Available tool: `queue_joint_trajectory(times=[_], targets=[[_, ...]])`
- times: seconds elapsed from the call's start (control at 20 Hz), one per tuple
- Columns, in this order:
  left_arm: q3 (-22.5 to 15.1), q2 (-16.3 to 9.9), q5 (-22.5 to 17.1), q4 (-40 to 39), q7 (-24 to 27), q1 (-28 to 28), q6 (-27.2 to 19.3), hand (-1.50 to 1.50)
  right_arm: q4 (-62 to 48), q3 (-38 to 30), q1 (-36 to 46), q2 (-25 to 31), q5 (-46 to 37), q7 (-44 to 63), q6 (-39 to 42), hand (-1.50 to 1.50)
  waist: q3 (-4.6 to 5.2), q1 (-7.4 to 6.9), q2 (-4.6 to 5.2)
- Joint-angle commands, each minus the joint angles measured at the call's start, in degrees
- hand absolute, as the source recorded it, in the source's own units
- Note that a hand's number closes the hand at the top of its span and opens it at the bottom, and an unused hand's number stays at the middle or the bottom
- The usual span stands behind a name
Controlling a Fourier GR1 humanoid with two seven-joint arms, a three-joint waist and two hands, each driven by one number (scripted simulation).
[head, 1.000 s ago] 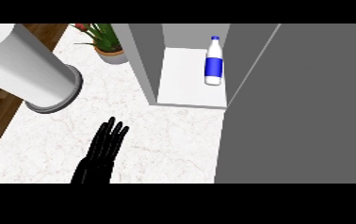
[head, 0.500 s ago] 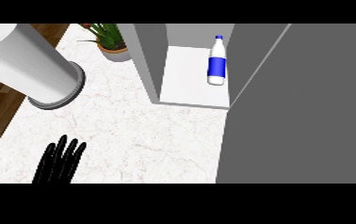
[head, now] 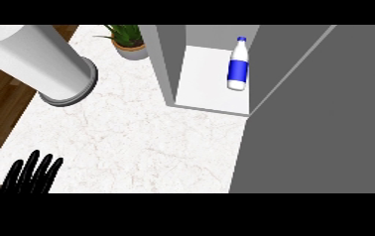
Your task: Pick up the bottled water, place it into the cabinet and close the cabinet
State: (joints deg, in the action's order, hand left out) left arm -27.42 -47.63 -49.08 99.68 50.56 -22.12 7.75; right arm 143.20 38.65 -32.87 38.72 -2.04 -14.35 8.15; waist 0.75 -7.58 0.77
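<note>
Left hand [head: 31, 174] sits at the lower left over the counter [head: 147, 141], fingers straight, holding nothing. Bottle [head: 236, 64] stands on the white floor of the cabinet [head: 209, 81], door [head: 315, 126] open. Since half a second ago the hand shows further left and lower; bottle unmoved in the cabinet.

Left robot hand [head: 31, 174] is seen at the lower left corner of the head view, only the black fingers [head: 48, 166] showing. Fingers are held straight and slightly spread, pointing up-view; nothing is gripped. Palm and forearm are cut off by the lower edge. Right robot hand is not seen.
</note>
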Motion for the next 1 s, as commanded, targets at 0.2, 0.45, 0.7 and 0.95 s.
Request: queue_joint_trajectory(times=[0.2,0.45,0.7,0.95], targets=[[2.49,-3.18,-1.37,0.15,0.93,-1.01,3.85,-1.50,1.77,5.17,14.15,0.21,-0.60,13.86,4.91,1.50,0.29,-2.42,0.72],[4.21,-5.13,-1.93,-1.07,0.72,-0.87,5.25,-1.50,-1.86,5.84,19.30,-4.97,2.94,17.78,2.72,1.50,0.37,-3.00,1.32],[4.38,-5.93,-2.31,0.13,0.45,-0.73,6.69,-1.50,-4.86,5.80,23.39,-9.32,5.45,22.01,1.23,1.50,0.37,-3.81,1.50],[6.00,-7.24,-3.40,-0.40,0.26,-0.72,7.87,-1.50,-9.07,4.67,26.97,-15.22,9.24,26.13,-1.08,1.50,0.14,-3.42,1.66]])
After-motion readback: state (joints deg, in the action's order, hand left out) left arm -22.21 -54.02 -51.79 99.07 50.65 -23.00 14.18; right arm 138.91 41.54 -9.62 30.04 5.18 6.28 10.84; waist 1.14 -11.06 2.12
